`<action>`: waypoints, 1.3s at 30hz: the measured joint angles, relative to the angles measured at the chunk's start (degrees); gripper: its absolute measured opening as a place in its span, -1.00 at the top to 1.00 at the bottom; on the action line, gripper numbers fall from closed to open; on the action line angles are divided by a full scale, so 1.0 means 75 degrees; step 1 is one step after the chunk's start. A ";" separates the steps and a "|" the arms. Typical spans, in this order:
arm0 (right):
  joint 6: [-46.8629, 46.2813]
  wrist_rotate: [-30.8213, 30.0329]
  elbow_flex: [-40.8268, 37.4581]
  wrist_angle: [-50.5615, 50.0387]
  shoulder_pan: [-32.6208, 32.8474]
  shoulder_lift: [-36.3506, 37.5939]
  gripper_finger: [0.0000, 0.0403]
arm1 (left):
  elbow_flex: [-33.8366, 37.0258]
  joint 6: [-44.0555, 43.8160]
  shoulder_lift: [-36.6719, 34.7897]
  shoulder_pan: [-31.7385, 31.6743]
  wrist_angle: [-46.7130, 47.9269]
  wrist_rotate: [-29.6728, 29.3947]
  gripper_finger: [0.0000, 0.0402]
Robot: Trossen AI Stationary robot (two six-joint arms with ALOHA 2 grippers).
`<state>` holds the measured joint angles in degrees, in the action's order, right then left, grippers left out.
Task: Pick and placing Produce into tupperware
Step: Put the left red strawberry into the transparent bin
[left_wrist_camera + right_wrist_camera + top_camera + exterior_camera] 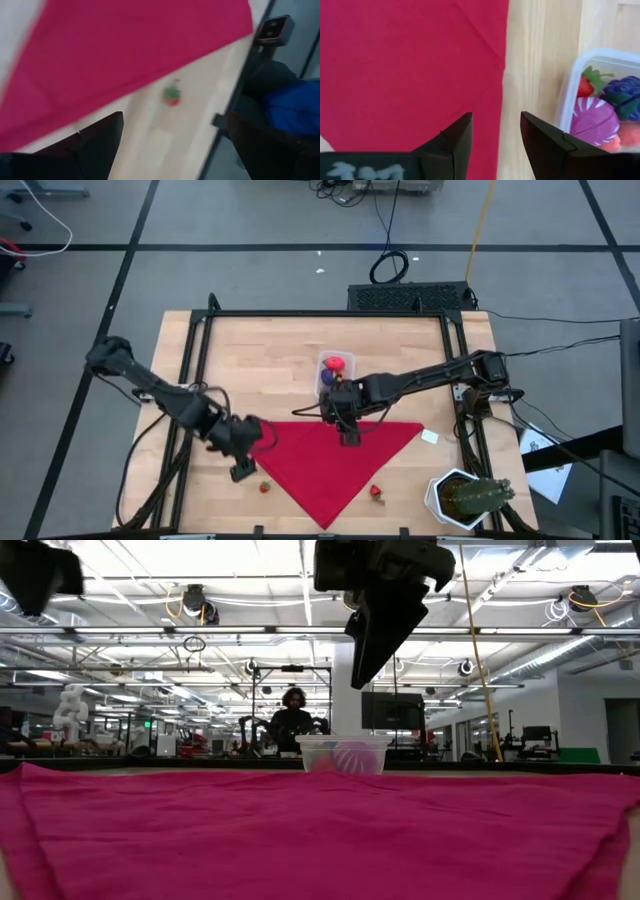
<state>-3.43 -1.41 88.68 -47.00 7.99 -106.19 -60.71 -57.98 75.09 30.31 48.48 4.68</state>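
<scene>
Pale wooden boards make up the table (250, 360), framed by dark rails, with a red cloth (335, 465) spread as a downward-pointing triangle across its near half. In the low view a workshop with bright ceiling lights lies beyond, and a person (291, 720) sits behind the far edge.

Seen from above, the tupperware (334, 370) stands just past the cloth's upper edge, at about 12 o'clock from the cloth's middle. It holds produce: a red piece (335, 363), a purple grape-like piece (626, 95), a small strawberry (587, 84) and a magenta round piece (596, 121) with white streaks.

Over the cloth's upper edge hangs the right gripper (348, 430), just at 6 o'clock of the tub; its fingers (455, 142) stand a little apart with nothing between them.

At 9 o'clock of the cloth hovers the left gripper (243, 467), fingers spread wide and empty. A small red piece with a green top (265, 487) lies on the bare wood close by, at roughly 5 o'clock from that gripper; the wrist view blurs it, so it may be a strawberry. Another red piece (377, 493) lies at the cloth's 4 o'clock edge.

A potted cactus (470, 497) in a white pot sits at the table's 4 o'clock corner.
</scene>
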 joint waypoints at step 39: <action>-0.0747 -0.0061 -0.0353 0.1319 -0.0058 0.3931 0.22 | -0.2850 -0.3893 0.4349 0.2317 0.0736 -0.0830 -0.80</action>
<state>-9.03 -1.87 86.04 -37.11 7.56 -76.71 -82.08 -87.17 107.71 47.69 53.99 -1.55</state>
